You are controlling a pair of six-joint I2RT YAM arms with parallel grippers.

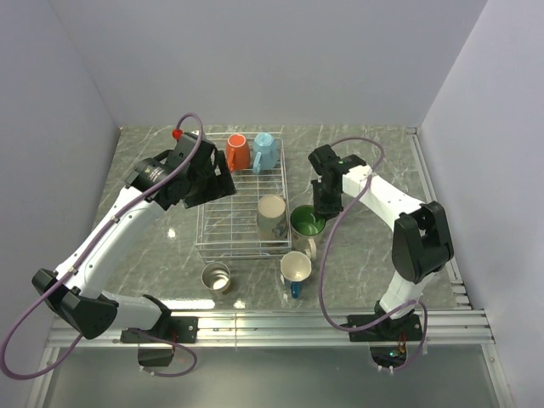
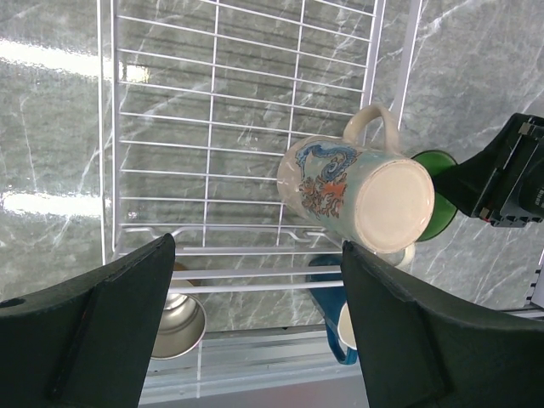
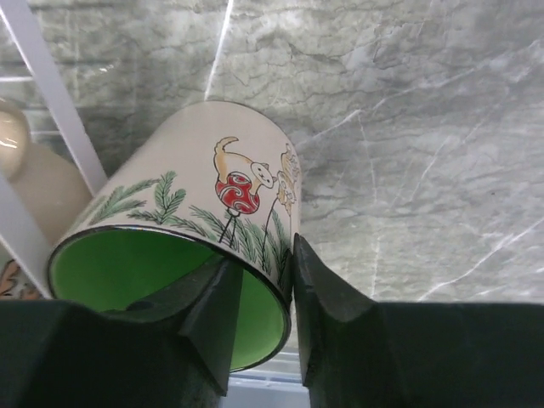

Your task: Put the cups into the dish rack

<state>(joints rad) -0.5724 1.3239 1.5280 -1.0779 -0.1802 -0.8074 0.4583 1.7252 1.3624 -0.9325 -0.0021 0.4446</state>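
Note:
The dish rack point(image 1: 223, 223) lies mid-table. An orange mug point(image 1: 237, 152) and a light blue mug point(image 1: 265, 151) stand at its far end. A beige mug point(image 1: 271, 218) sits bottom-up in its near right corner, also in the left wrist view point(image 2: 357, 191). My right gripper point(image 1: 322, 209) is closing on the rim of the white mug with green inside point(image 3: 204, 187), one finger inside and one outside, just right of the rack point(image 3: 53, 98); the mug is tilted. My left gripper point(image 2: 255, 255) is open and empty above the rack point(image 2: 212, 127). The steel mug point(image 1: 216, 277) and dark blue mug point(image 1: 295, 269) stand in front of the rack.
The grey walls close in the table on the left, back and right. A metal rail point(image 1: 280, 323) runs along the near edge. The steel mug point(image 2: 174, 321) and dark blue mug point(image 2: 331, 310) show below the rack's near edge in the left wrist view.

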